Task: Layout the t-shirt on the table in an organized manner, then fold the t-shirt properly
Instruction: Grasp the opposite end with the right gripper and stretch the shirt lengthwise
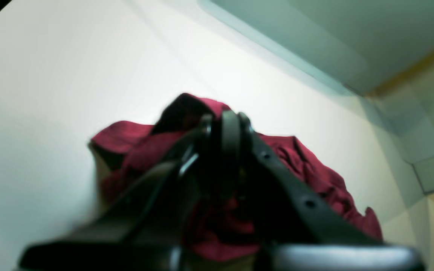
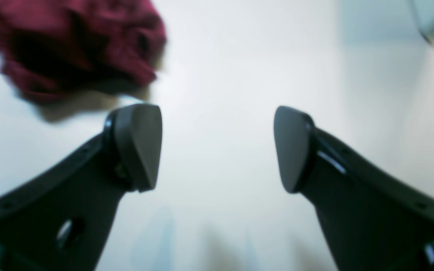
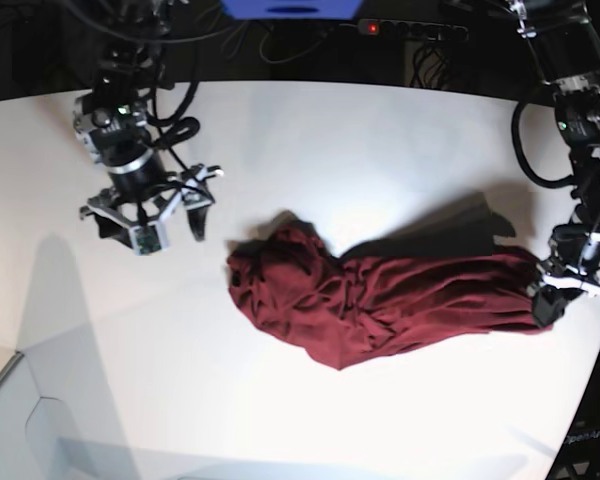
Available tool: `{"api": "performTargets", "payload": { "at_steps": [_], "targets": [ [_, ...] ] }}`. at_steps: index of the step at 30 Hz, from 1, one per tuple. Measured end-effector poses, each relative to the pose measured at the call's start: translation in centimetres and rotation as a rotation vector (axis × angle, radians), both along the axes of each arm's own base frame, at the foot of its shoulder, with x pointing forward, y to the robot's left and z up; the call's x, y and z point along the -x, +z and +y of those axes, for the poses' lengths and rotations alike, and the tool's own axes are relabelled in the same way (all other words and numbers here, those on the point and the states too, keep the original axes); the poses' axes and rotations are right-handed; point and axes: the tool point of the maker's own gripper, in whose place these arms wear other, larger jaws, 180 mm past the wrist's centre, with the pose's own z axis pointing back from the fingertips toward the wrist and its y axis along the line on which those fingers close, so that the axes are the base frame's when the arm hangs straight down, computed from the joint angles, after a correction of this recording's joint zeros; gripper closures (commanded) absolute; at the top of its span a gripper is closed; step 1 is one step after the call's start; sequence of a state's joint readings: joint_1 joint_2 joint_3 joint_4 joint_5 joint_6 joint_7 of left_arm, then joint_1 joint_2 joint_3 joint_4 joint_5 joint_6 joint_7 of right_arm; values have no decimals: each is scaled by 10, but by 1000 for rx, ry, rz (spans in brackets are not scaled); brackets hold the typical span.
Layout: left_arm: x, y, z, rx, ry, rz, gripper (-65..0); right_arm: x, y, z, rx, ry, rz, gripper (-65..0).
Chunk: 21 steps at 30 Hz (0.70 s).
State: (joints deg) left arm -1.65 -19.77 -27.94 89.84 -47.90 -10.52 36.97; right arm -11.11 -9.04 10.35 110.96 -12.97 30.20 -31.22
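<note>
The dark red t-shirt point(image 3: 380, 300) lies bunched in a long crumpled strip across the middle of the white table point(image 3: 330, 150). My left gripper point(image 3: 542, 305) is at the strip's right end, well above the tabletop. In the left wrist view its fingers point(image 1: 230, 120) are pressed together with folds of the t-shirt point(image 1: 315, 169) rising around them, so it is shut on the cloth. My right gripper point(image 3: 150, 222) hangs over bare table, left of the shirt and apart from it. Its jaws stand wide in the right wrist view point(image 2: 217, 146), with the t-shirt point(image 2: 70, 45) beyond the left fingertip.
Behind the table's far edge lie a black power strip point(image 3: 410, 30) with a red light and loose cables. The table's curved edge runs down the right side near my left arm. A pale raised panel point(image 3: 20, 420) sits at the lower left corner.
</note>
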Motion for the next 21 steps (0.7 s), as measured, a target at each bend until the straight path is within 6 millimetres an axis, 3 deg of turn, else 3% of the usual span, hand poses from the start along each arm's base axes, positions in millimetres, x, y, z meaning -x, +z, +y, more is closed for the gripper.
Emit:
{"api": "performTargets", "payload": {
  "at_steps": [3, 8, 12, 14, 18, 21],
  "targets": [
    [11, -18, 14, 15, 38, 53, -5, -2, 3, 36, -24, 95, -5, -469],
    [18, -31, 11, 38, 43, 80, -5, 3, -6, 94, -65, 252, 16, -469],
    [31, -50, 6, 54, 41, 133, -4, 11, -29, 136, -76, 373, 88, -469],
    [32, -53, 2, 68, 43, 133, -3, 1, -25, 145, -89, 389, 69, -469],
    [38, -58, 4, 67, 49, 145, -3, -29, -23, 137, -74, 333, 43, -469],
    [43, -65, 3, 68, 47, 167, -3, -37, -25, 138, -68, 338, 50, -469]
  ]
}}
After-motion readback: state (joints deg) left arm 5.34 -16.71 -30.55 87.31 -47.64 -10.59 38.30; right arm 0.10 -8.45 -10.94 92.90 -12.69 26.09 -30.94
